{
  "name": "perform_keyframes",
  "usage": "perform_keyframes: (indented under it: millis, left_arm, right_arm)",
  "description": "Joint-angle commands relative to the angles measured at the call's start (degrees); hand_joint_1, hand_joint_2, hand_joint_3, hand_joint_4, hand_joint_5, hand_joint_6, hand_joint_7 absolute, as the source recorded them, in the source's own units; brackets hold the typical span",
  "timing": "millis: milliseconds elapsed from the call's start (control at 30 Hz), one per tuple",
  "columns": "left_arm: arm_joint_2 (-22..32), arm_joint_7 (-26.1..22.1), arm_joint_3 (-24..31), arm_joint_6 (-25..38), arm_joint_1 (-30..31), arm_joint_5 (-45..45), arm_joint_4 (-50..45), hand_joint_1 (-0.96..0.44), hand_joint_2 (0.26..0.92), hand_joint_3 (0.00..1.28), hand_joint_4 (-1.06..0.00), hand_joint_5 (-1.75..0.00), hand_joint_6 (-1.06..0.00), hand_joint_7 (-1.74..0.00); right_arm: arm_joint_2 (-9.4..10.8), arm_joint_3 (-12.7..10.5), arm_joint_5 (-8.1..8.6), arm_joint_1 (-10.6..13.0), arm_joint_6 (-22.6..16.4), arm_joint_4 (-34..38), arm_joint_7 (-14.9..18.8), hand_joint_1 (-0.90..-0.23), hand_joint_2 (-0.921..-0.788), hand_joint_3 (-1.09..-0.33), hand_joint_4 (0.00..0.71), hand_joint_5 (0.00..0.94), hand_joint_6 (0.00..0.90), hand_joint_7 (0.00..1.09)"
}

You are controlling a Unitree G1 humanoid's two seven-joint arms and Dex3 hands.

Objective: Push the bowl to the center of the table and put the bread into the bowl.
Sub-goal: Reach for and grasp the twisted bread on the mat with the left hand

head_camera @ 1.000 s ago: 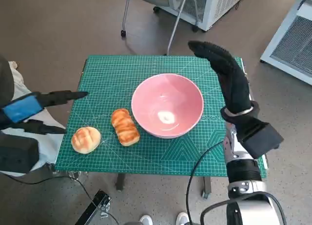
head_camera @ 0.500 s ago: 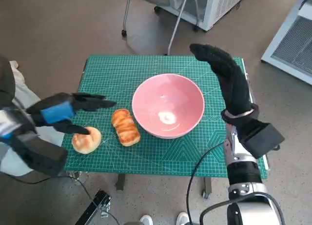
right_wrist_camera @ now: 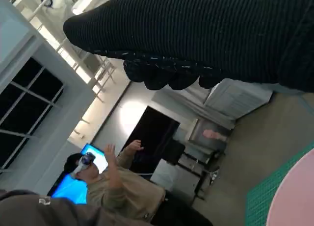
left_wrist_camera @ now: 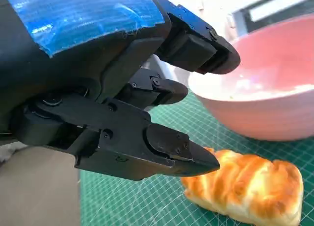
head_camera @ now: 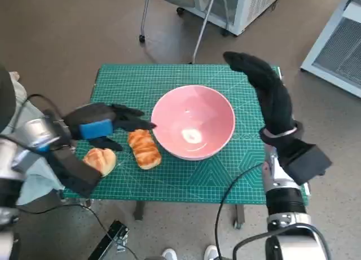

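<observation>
A pink bowl (head_camera: 193,121) sits near the middle of the green cutting mat (head_camera: 169,85); its rim also shows in the left wrist view (left_wrist_camera: 265,103). A long braided bread (head_camera: 144,148) lies just left of the bowl, and a round bun (head_camera: 100,160) lies further left. My left hand (head_camera: 107,123) hovers over the long bread (left_wrist_camera: 250,189) with fingers spread and nothing in them. My right hand (head_camera: 265,91) stands upright at the bowl's right side, flat and holding nothing.
Chair legs on castors (head_camera: 186,23) and a white cabinet (head_camera: 248,6) stand beyond the table's far edge. A white unit (head_camera: 338,45) is at the right. A person (right_wrist_camera: 113,187) with raised hands shows in the right wrist view.
My left hand has swung in from the table's left edge to above the long bread. The right hand has barely shifted. Bowl and breads stay put.
</observation>
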Motion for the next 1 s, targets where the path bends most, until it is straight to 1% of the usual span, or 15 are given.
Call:
perform_keyframes:
  millis: [33, 133, 233, 500, 633, 1000]
  left_arm:
    - [-0.5, 1.5, -2.6, -0.2, -2.0, 2.5, 2.1, -0.13, 0.879, 0.01, -0.49, -0.02, -0.58, -0.06]
    - [-0.7, 2.0, -3.8, -0.1, -2.6, 3.4, 3.0, -0.13, 0.882, 0.01, -0.49, -0.02, -0.58, -0.05]
    - [-0.8, 2.5, -4.8, 0.0, -2.9, 4.2, 3.7, -0.13, 0.883, 0.01, -0.50, -0.02, -0.58, -0.05]
    - [-0.9, 3.4, -7.0, -0.4, -4.1, 4.9, 6.1, -0.12, 0.888, 0.01, -0.54, -0.03, -0.61, -0.06]
    - [-0.7, 3.7, -7.6, -0.8, -4.7, 4.9, 7.2, -0.11, 0.891, 0.01, -0.56, -0.03, -0.62, -0.06]
    - [1.1, 2.6, -6.7, -1.7, -4.6, 3.0, 7.0, -0.09, 0.898, 0.00, -0.58, -0.03, -0.63, -0.05]
  right_arm:
    - [-0.4, -0.2, -0.45, 2.2, 0.2, -0.6, -0.8, -0.413, -0.921, -0.581, 0.456, 0.007, 0.139, 0.87]
    - [-0.4, -0.2, 0.35, 2.8, 0.9, -1.5, -0.5, -0.414, -0.921, -0.589, 0.456, 0.008, 0.137, 0.87]
    - [-0.4, -0.2, 0.66, 3.4, 1.3, -2.3, -0.6, -0.423, -0.921, -0.589, 0.456, 0.008, 0.134, 0.88]
    - [-0.6, -0.3, 0.12, 4.6, 2.6, -4.3, -1.7, -0.427, -0.921, -0.589, 0.456, 0.008, 0.127, 0.89]
    - [-0.8, -0.3, -0.07, 4.9, 3.4, -4.7, -2.2, -0.424, -0.921, -0.591, 0.457, 0.008, 0.123, 0.90]
    - [-0.9, 0.0, -0.57, 5.3, 4.4, -5.4, -3.1, -0.421, -0.921, -0.590, 0.459, 0.010, 0.125, 0.91]
